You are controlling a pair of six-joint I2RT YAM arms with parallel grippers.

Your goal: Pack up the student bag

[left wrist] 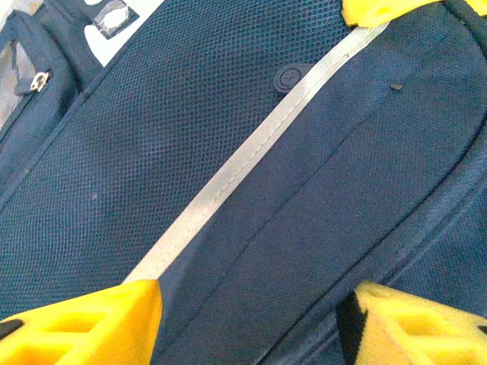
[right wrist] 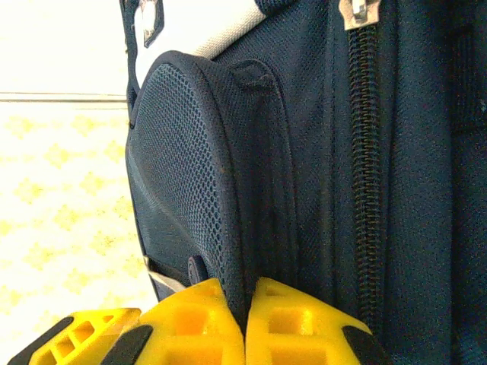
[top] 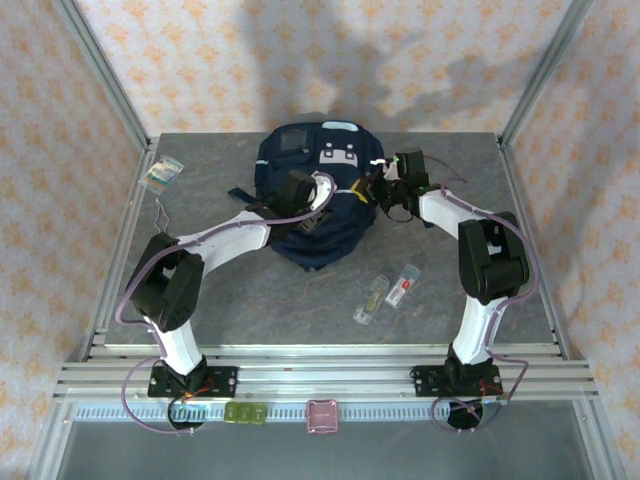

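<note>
At the far edge of the worktop [top: 250, 300], midway along it, we steady the student bag [top: 345, 228]: our right gripper [right wrist: 248, 295] pinches a ridge of its side fabric, likely to anchor it, while our left gripper [left wrist: 251, 312] hovers over the front panel, jaws spread, probably seeking an opening.

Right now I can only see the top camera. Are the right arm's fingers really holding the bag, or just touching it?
Observer: Holding. In the right wrist view the right fingers are shut, pinching the rim of the mesh pocket on the student bag.
Operator: What about the left ones?
Observer: The left fingers stand apart over the bag's grey stripe, gripping nothing.
Operator: Is the bag unzipped there?
Observer: The zipper beside the right fingers looks closed along the stretch I can see.
</note>
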